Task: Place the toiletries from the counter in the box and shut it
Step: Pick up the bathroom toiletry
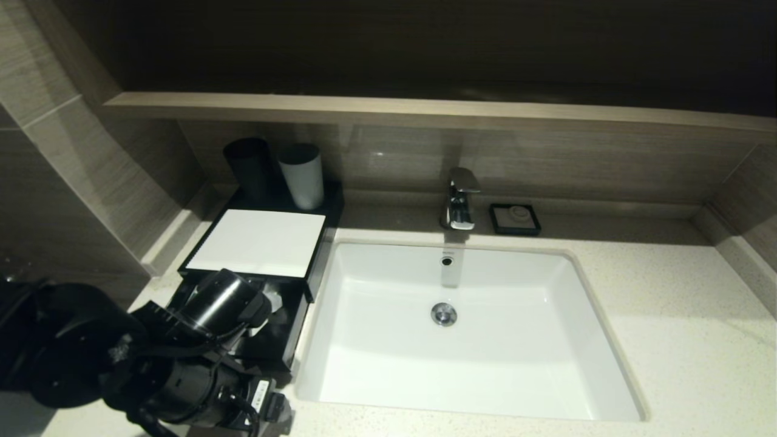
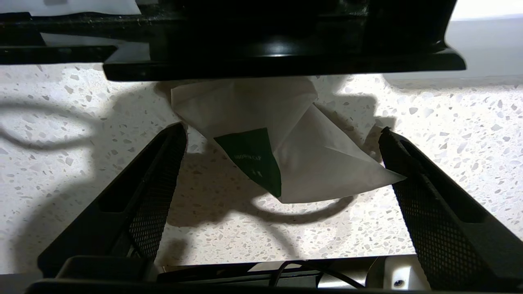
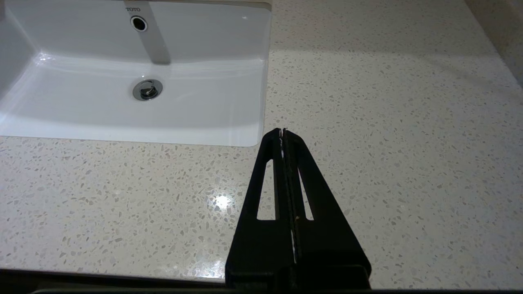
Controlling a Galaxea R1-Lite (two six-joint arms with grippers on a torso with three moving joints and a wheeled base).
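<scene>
On the speckled counter (image 2: 61, 171), our released left claw (image 2: 282, 134) flanks a crinkled white sachet (image 2: 286, 134) beside the black box (image 2: 278, 61); right claw (image 3: 282, 132) clenched.

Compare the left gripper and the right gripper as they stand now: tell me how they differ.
The left gripper is open, fingers spread wide; the right gripper is shut, fingers pressed together. The left gripper has a white sachet with a green patch between its fingers, at the black box; the right gripper holds nothing. The left gripper works at the box left of the sink; the right gripper hangs over bare counter on the sink's other side. Both have black, mesh-padded fingers.
</scene>
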